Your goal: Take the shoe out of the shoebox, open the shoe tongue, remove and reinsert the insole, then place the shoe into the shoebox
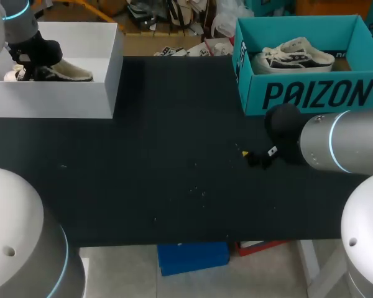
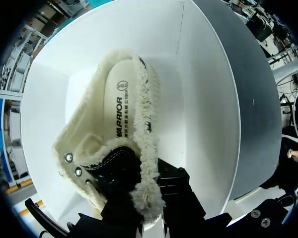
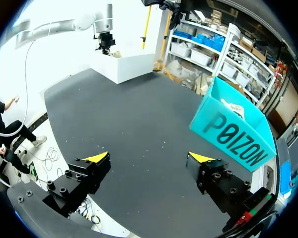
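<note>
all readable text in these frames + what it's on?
"POIZON": front wall of the teal shoebox.
"WARRIOR": insole of the fleece-lined shoe in the white shoebox.
Round stamp and small characters beside that word on the insole: too small to read.

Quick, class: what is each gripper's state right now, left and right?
Left gripper: closed on the fleece-lined shoe at its collar, inside the white box.
Right gripper: open, holding nothing, above the table.

Robot lab; black table (image 1: 161, 180), white shoebox (image 1: 50, 99), teal shoebox (image 1: 311, 93), right arm (image 1: 342, 143)
</note>
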Robot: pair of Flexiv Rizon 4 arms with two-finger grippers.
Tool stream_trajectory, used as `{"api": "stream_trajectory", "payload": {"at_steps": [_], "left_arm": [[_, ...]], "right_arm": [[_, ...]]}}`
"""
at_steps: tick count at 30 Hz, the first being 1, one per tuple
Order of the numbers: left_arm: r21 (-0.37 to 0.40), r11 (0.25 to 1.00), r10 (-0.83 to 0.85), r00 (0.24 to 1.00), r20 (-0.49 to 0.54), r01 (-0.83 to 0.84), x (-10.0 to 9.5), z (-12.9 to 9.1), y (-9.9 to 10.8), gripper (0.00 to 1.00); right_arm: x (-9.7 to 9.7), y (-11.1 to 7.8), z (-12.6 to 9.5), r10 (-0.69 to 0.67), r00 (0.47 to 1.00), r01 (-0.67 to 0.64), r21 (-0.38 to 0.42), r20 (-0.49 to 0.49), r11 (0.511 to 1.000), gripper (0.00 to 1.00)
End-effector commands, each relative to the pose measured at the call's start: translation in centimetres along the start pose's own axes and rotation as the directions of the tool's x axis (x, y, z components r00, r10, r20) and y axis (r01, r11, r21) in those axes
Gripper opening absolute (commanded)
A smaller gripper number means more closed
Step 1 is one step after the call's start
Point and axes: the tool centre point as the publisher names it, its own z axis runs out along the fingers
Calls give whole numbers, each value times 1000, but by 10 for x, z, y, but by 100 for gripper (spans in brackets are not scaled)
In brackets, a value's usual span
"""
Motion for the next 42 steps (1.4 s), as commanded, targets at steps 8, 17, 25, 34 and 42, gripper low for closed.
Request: {"api": "stream_trajectory", "payload": {"at_steps": [8, 17, 25, 34, 42], "left_arm": [[15, 1000, -7, 1000, -9, 7, -3, -21, -5, 100], [-4, 999, -46, 999, -26, 46, -9, -68, -23, 100], [-33, 999, -43, 999, -1, 43, 8, -106, -61, 100], [-35, 998, -45, 999, 26, 46, 46, -127, -116, 100], [-8, 998, -69, 997, 42, 70, 73, -126, -158, 100]], "right_arm": [[1, -1, 1, 1, 1000, -1, -3, 3, 1000, 100], [1, -1, 1, 1, 1000, -1, -3, 3, 1000, 100], [1, -1, 1, 1, 1000, -1, -3, 3, 1000, 100], [1, -1, 1, 1, 1000, -1, -3, 3, 1000, 100], [1, -1, 1, 1, 1000, -1, -3, 3, 1000, 100]]}}
